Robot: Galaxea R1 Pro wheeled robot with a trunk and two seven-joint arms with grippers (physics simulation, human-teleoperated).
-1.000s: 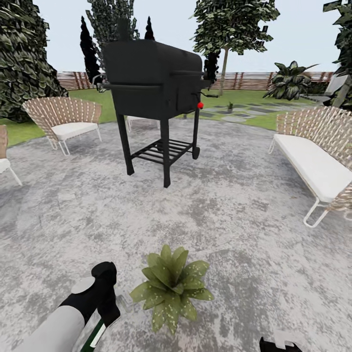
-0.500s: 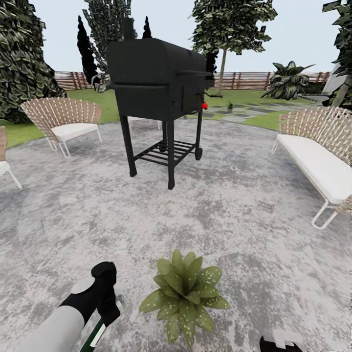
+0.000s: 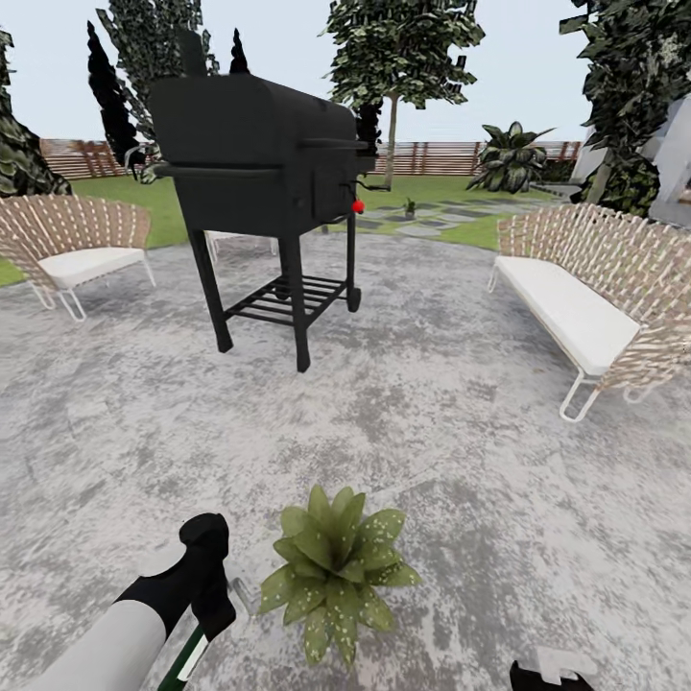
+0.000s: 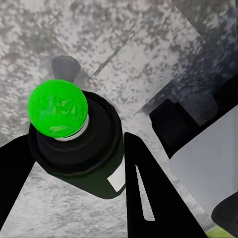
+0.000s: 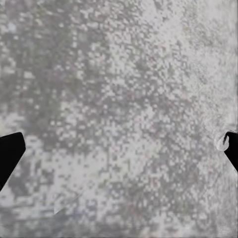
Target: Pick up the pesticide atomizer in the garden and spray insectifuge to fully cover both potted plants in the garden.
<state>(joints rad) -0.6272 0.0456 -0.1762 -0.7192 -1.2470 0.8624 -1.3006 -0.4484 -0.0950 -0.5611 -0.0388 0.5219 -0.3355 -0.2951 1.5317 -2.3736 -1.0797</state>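
1. Grey speckled patio (image 3: 461, 451) underfoot, spreading across most of the head view; green lawn (image 3: 441, 192) and brown slat fence (image 3: 432, 154) beyond it.
2. Black barbecue grill (image 3: 259, 173) on legs, standing at the patio's middle-left, red knob on its side.
3. Wicker bench (image 3: 585, 288) with white cushion at right; wicker chair (image 3: 72, 245) with white cushion at left, well apart from the grill.
4. Tall trees and dark bushes along the fence line; broad-leaved shrub (image 3: 509, 158) at far right of the lawn.
5. Potted plant (image 3: 336, 566), low rosette of speckled green leaves, sitting on the patio just in front of the robot, between the two arms.
6. Left gripper (image 4: 74, 163) low at left, just beside the plant, jaws clamped on the sprayer bottle (image 4: 82, 144): dark green body, white label, bright green round cap, fingers pressed against both sides.
7. Right gripper (image 5: 119, 148) over bare patio, jaws wide apart, nothing between them.
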